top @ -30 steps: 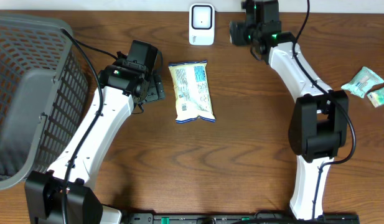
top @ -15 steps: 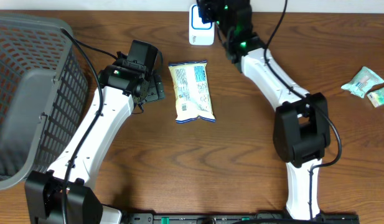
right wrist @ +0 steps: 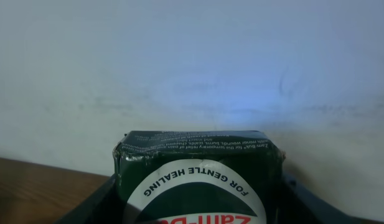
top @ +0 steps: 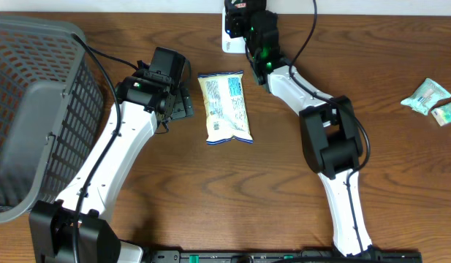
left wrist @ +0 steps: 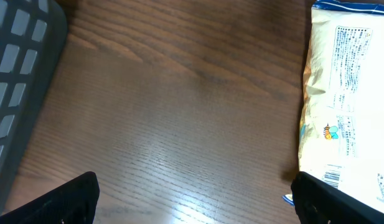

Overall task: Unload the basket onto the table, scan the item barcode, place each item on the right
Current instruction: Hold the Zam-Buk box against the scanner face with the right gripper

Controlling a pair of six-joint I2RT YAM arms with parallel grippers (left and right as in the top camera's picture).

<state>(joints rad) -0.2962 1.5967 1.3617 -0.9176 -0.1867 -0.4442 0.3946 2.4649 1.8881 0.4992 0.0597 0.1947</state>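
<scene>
A dark green box (right wrist: 198, 177) with a white label reading "FOR GENTLE HEALING" fills the lower part of the right wrist view. My right gripper (right wrist: 198, 208) is shut on it, one finger on each side. In the overhead view the right gripper (top: 245, 18) hangs over the white scanner (top: 227, 44) at the table's far edge and covers most of it. The box points at the white wall. My left gripper (top: 183, 103) rests open just left of a yellow-white snack bag (top: 225, 107), with bare table between its fingers (left wrist: 61, 199).
A grey mesh basket (top: 35, 109) fills the left side and shows at the left wrist view's edge as the basket (left wrist: 14, 74). The snack bag (left wrist: 350, 106) shows a barcode near its lower end. Two teal packets (top: 426, 95) lie at the far right.
My right arm has swung left along the far edge with the green box, from right of the scanner to over it. The left arm and snack bag have not moved.
</scene>
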